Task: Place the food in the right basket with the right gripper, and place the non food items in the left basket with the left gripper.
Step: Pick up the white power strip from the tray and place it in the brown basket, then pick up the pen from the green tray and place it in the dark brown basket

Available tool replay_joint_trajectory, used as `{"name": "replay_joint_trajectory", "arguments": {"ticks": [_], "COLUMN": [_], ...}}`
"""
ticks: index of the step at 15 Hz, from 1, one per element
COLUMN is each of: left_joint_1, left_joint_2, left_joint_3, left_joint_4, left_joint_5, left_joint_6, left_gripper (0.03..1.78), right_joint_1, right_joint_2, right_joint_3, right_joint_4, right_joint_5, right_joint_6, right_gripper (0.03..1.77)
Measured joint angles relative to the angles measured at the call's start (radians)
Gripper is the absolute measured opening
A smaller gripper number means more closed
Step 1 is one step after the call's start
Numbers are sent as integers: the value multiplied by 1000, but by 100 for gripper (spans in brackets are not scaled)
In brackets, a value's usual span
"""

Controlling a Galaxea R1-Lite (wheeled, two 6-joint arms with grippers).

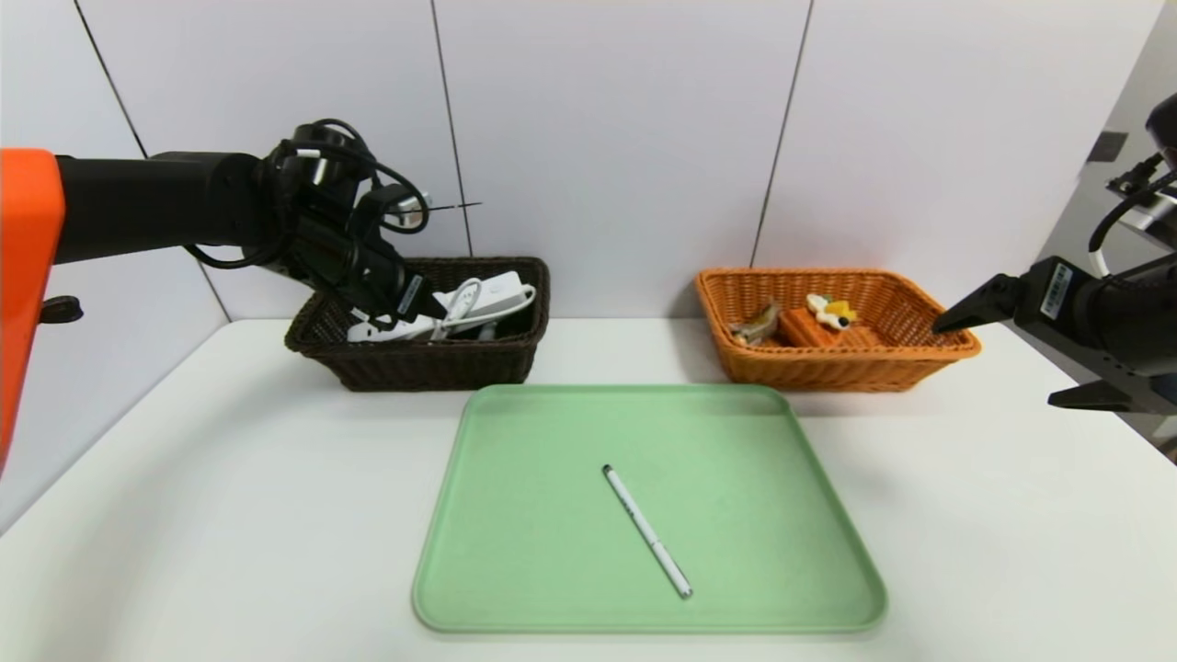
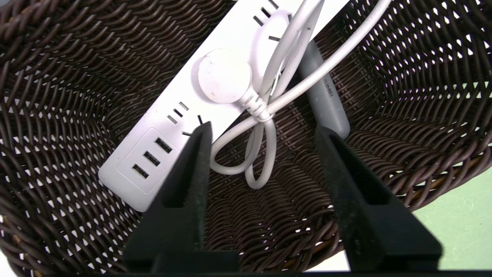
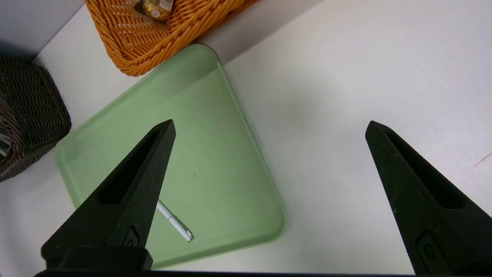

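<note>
Your left gripper (image 2: 263,132) hangs spread and empty inside the dark brown basket (image 2: 57,96), power strip (image 2: 180,115) and peeler (image 2: 324,100) just beyond its tips. Lift straight clear of the cord (image 2: 265,154), then go for the pen (image 1: 646,530) lying on the green tray (image 1: 515,552), grasping mid-barrel. Right gripper (image 3: 269,127) waits wide apart, beside the orange basket (image 1: 929,354).

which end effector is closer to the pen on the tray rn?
Roughly a toss-up. The left end effector hangs open over the dark basket, behind the pen. The right end effector is open off to the right by the orange basket.
</note>
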Motion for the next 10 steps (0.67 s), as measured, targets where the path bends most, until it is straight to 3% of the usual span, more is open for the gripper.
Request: {"name": "replay_joint_trajectory", "arguments": {"ticks": [6, 8, 10], "left_joint_1": [-34, -96, -193], "left_joint_2": [-74, -138, -185], "left_joint_3": [-90, -94, -92], "left_joint_4": [7, 48, 110], "left_joint_5": [16, 99, 250], "left_joint_6": [-94, -189, -363], "left_gripper": [138, 145, 151], "right_joint_1": [0, 0, 0], "right_joint_2": [1, 5, 9], "right_joint_3": [-11, -19, -20], "right_joint_4": [0, -1, -1], "right_joint_5": [0, 0, 3], "right_joint_6": [0, 1, 7], "right_gripper": [171, 171, 171]}}
